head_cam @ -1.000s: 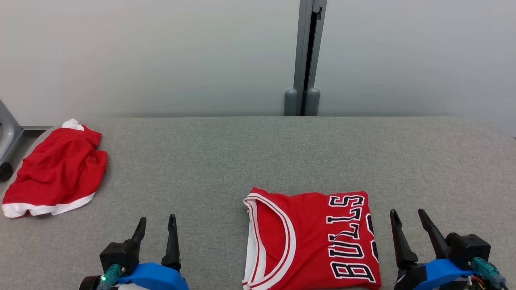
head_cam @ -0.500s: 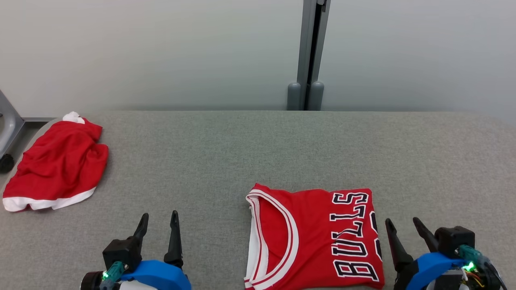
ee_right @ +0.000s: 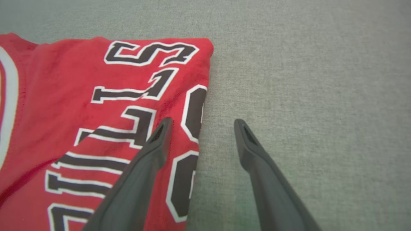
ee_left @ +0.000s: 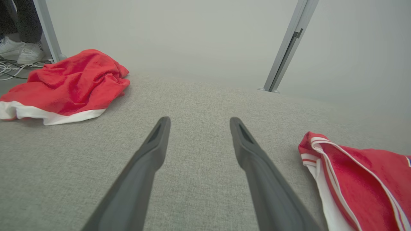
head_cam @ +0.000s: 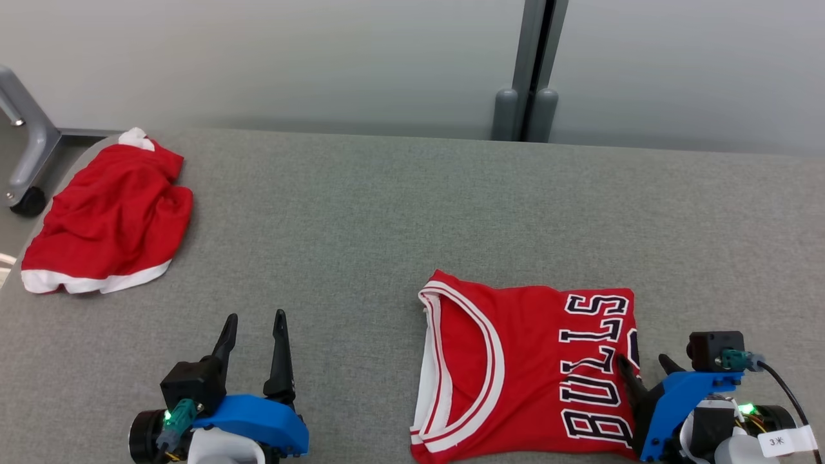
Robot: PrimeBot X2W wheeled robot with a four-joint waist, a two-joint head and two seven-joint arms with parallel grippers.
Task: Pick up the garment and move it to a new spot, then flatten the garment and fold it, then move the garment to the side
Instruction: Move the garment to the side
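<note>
A folded red jersey (head_cam: pixel 515 361) with white trim and black "BULLS" lettering lies flat on the grey table (head_cam: pixel 361 212), near its front edge at the right. My right gripper (head_cam: pixel 643 361) stands open at the jersey's right edge. In the right wrist view, one finger is over the lettering of the jersey (ee_right: pixel 80 106) and the other over bare table, the right gripper (ee_right: pixel 202 123) holding nothing. My left gripper (head_cam: pixel 256 317) is open over bare table, well left of the jersey. The left gripper (ee_left: pixel 199 120) has the jersey (ee_left: pixel 359 179) at its right.
A crumpled red garment with a white hem (head_cam: pixel 109 212) (ee_left: pixel 67 83) lies at the table's far left corner. A grey post (head_cam: pixel 532 71) stands behind the table. A wheeled frame leg (head_cam: pixel 29 161) sits off the left edge. A person's shoes (ee_left: pixel 16 48) and cables (ee_left: pixel 13 69) are on the floor.
The head camera has shifted, so the whole picture moved. My right gripper has sunk lower and come in onto the jersey's right edge. The left gripper and both garments stay put.
</note>
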